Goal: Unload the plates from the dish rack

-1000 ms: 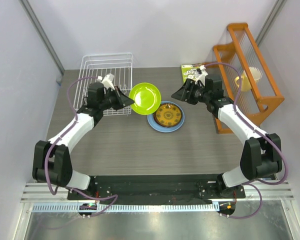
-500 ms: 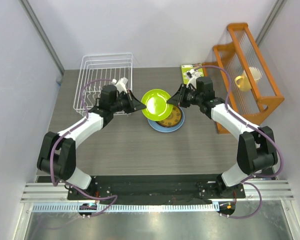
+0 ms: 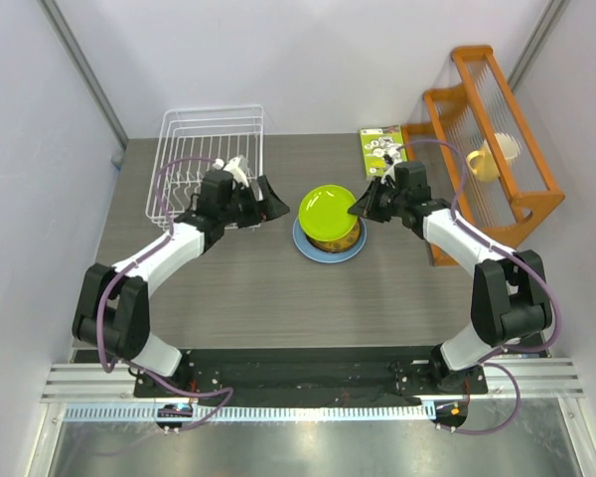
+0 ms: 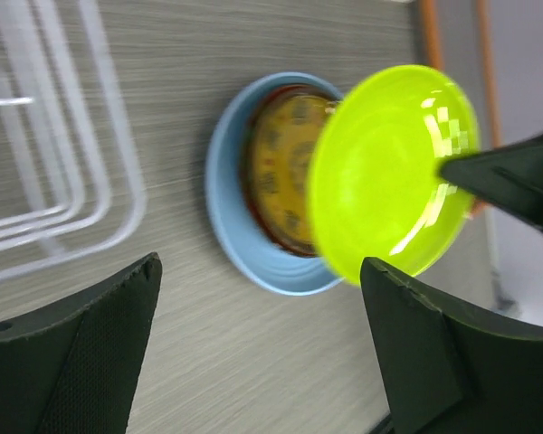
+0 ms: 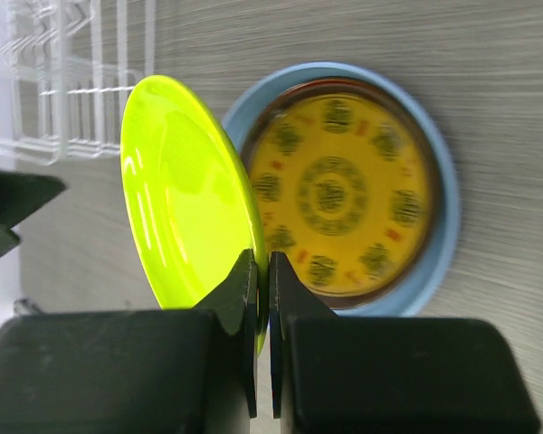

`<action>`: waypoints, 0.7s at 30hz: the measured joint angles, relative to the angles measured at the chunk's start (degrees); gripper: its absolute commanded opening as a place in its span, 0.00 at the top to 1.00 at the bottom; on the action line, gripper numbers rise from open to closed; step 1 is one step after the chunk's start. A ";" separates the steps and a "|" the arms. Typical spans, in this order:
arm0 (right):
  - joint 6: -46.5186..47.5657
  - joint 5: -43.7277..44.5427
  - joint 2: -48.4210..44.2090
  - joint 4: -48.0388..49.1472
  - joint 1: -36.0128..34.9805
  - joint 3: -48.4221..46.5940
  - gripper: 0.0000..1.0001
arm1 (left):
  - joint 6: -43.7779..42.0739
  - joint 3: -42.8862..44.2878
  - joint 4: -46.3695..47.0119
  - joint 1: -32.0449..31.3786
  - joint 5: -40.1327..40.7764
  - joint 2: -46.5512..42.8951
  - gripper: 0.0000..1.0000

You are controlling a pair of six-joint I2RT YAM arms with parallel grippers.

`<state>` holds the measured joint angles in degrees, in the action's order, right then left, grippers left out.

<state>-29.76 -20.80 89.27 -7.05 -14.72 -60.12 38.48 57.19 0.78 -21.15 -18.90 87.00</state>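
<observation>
The lime green plate (image 3: 327, 213) hangs tilted on edge over the stack, with my right gripper (image 3: 364, 207) shut on its right rim. In the right wrist view the fingertips (image 5: 261, 258) pinch the lime plate (image 5: 181, 199). Below it, a patterned yellow and dark red plate (image 5: 344, 190) lies in the light blue plate (image 5: 443, 235) on the table. My left gripper (image 3: 269, 202) stands open to the left of the lime plate (image 4: 389, 181), apart from it, with nothing between its fingers (image 4: 261, 262). The white wire dish rack (image 3: 211, 159) stands at the back left.
An orange wooden shelf rack (image 3: 497, 119) holding a pale cup (image 3: 495, 156) stands along the right side. A green printed card (image 3: 379, 145) lies behind the right gripper. The rack's wires (image 4: 63, 163) lie close behind my left gripper.
The lime plate passed from the left gripper to the right one. The left jaws opened and let go, the right jaws shut on the rim, and the plate moved right over the stack.
</observation>
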 measured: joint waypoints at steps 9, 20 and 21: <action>2.51 2.86 3.96 -1.57 4.55 0.61 0.99 | -7.69 -3.04 -8.26 0.00 21.86 -11.74 0.00; 3.80 -0.44 13.46 -0.28 4.81 -2.89 0.71 | -13.55 -10.23 -10.14 -0.02 43.80 -25.27 0.01; 3.69 -0.87 13.77 -0.20 4.81 -3.17 0.68 | -13.75 -10.51 -10.14 -0.02 44.78 -25.86 0.01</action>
<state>-26.06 -21.67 103.04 -7.25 -9.91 -63.29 24.73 46.68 -9.37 -21.17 25.89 61.14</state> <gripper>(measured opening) 0.189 0.994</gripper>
